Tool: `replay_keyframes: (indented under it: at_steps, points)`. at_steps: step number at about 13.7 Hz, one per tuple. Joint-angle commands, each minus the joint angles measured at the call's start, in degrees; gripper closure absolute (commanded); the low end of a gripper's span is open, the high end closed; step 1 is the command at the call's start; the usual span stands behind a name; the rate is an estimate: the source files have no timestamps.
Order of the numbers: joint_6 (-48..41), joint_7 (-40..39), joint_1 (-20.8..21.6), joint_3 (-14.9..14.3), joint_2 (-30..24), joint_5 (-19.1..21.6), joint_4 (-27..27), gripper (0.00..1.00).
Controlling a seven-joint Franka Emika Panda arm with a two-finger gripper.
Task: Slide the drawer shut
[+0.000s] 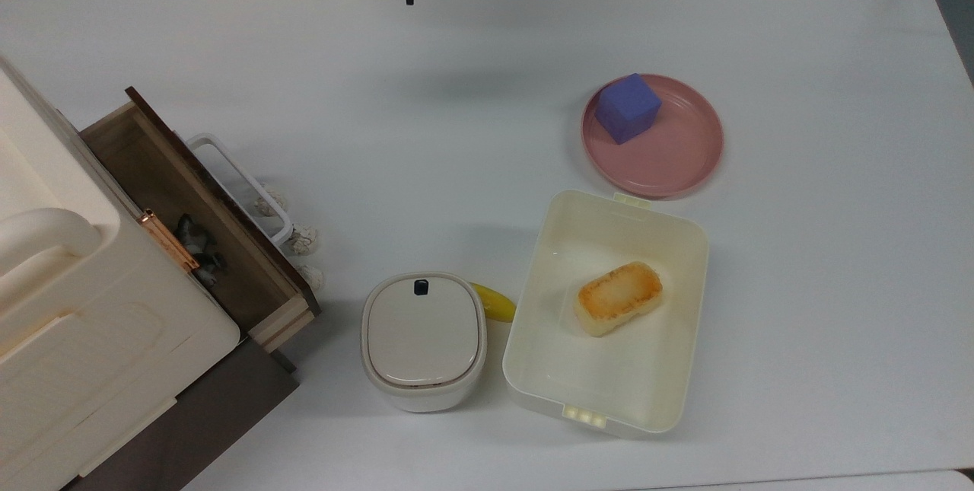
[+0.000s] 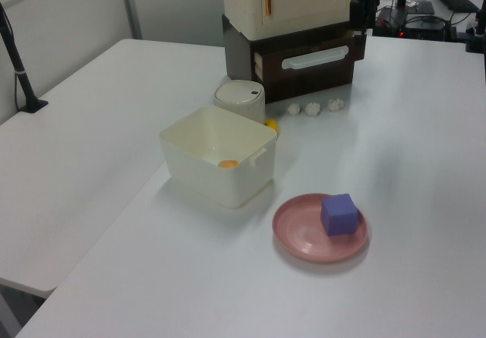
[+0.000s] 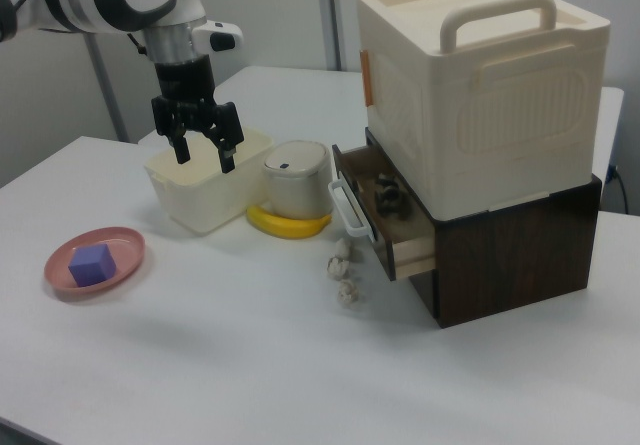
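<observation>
White table (image 1: pixel 472 95) w/ a cream cabinet (image 3: pixel 480 85) stacked on a dark brown base at the top view's left. The drawer (image 1: pixel 190 209) is pulled partway out, brown inner walls showing, white loop handle (image 1: pixel 243 186) facing the table centre; small dark items lie inside. Three white crumpled bits (image 1: pixel 303 240) sit on the table just beside the handle. End effector (image 3: pixel 200 155) hangs in the air, fingers spread, gripping nothing, well apart from the drawer. Nearby: small white lidded container (image 1: pixel 423 339), banana (image 1: pixel 494 302), cream tub (image 1: pixel 609 308) holding a bread piece (image 1: pixel 618 298), pink plate (image 1: pixel 670 148) w/ purple cube (image 1: pixel 628 107). No readable writing or labels.
</observation>
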State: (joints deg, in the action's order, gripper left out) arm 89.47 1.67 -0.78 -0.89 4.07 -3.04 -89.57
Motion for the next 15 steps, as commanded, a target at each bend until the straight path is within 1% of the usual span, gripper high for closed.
replay_keyframes:
  at_steps: [1, 3, 5, 10, 11, 12, 14, 15]
  points:
    - [1.1, 1.0, -1.1, 1.3, -0.7, 0.0, -1.4, 0.00]
    - [1.0, 1.2, -1.2, 1.3, -1.1, 0.2, -1.4, 0.00]
    - [1.1, 1.0, -1.3, 1.0, -1.2, 1.4, -1.3, 0.00]
    - [1.0, 1.0, -1.3, 0.7, -1.1, 1.5, -1.4, 0.00]
    - [1.1, 0.8, -1.3, 0.7, -1.1, 1.5, -1.5, 0.11]
    - [1.1, 1.1, -1.3, 0.7, -1.1, 1.5, -1.7, 0.33]
    - [1.1, 2.0, -1.3, 0.7, -1.1, 1.5, -1.8, 0.61]
    - [1.1, 4.7, -1.3, 0.6, -1.0, 1.5, -2.2, 0.75]
